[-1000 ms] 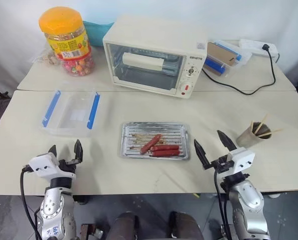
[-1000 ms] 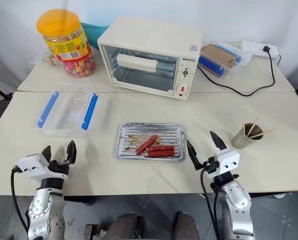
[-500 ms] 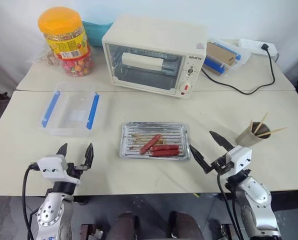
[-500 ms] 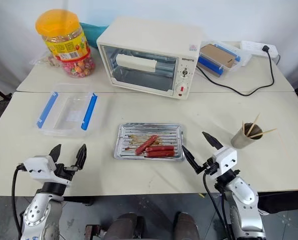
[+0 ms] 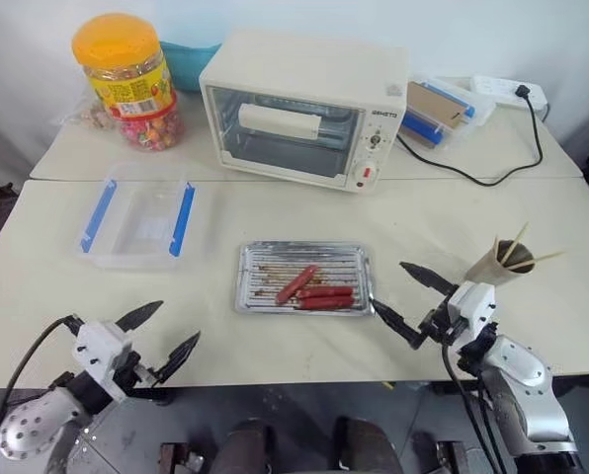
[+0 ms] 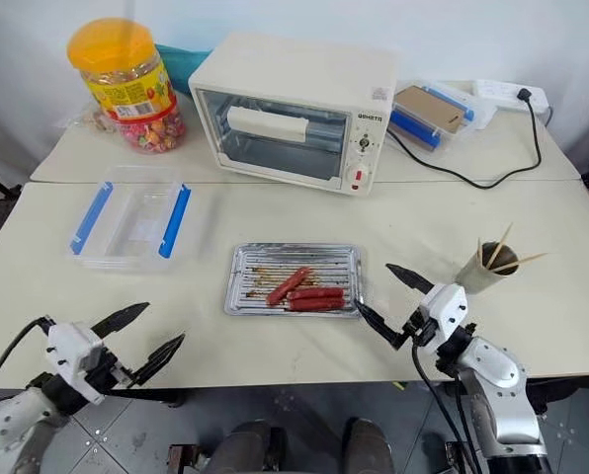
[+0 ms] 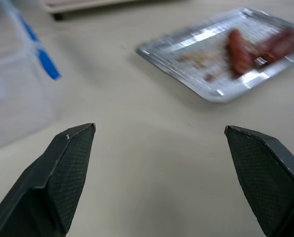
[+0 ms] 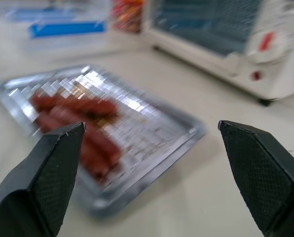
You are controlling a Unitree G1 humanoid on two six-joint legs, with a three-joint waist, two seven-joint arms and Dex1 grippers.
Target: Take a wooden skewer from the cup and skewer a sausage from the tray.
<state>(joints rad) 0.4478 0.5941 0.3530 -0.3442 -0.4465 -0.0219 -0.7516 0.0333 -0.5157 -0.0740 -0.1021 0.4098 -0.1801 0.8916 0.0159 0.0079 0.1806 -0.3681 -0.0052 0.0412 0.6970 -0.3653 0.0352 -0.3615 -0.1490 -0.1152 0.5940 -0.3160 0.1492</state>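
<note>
Sausages [image 5: 314, 288], three of them, sit in the tray [image 5: 304, 255] mid-table toward the front edge. Cup [image 5: 494, 265] with skewers [image 5: 517, 249] stands near the right edge. Right gripper [image 5: 408, 297] is spread wide and empty just beside the tray's right end. Left gripper [image 5: 162, 335] hangs wide open, empty, at the front-left edge.

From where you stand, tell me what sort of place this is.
Probably a makeshift food-prep test setup rather than a real kitchen: a white toaster oven on plain tables, a metal tray of sausages, and a cup of wooden skewers.
</note>
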